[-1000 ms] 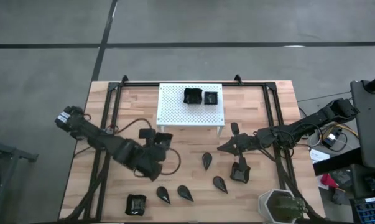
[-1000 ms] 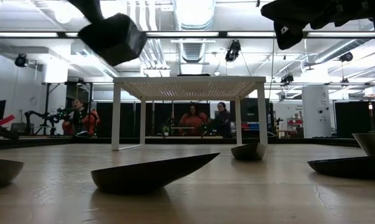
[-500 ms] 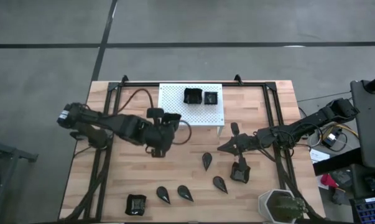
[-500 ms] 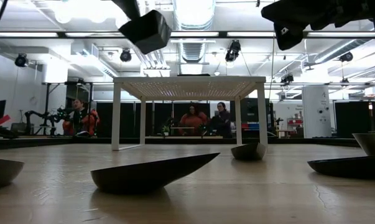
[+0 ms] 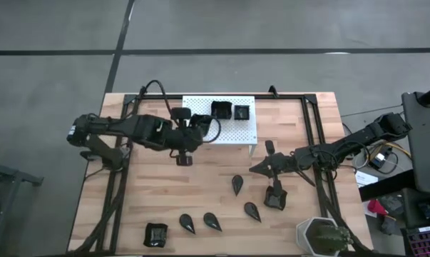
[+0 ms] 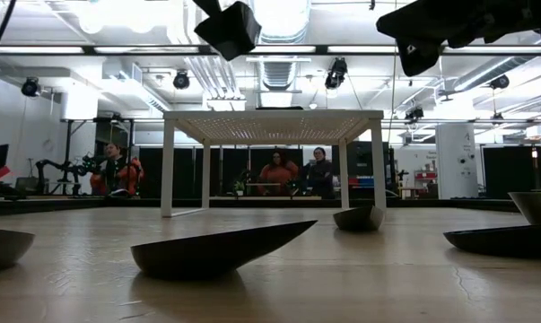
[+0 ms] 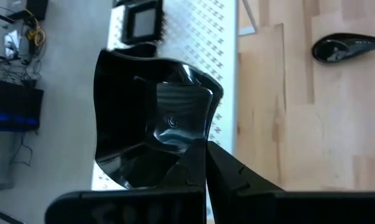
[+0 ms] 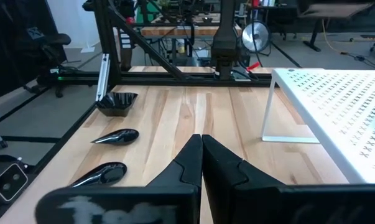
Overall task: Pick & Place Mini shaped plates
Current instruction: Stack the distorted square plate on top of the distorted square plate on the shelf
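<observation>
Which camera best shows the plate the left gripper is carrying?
The left wrist view: the square plate fills it, pinched at its rim by the left gripper. The high view shows it only as a dark shape by the white stand; the low view sees its underside; the right wrist view misses it.

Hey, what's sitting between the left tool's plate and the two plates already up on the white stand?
Nothing: in the high view only bare perforated top of the white stand separates the plate held by the left tool from the two plates there.

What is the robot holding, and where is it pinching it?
The left gripper pinches a black square dish by its rim. The right gripper holds nothing.
</observation>
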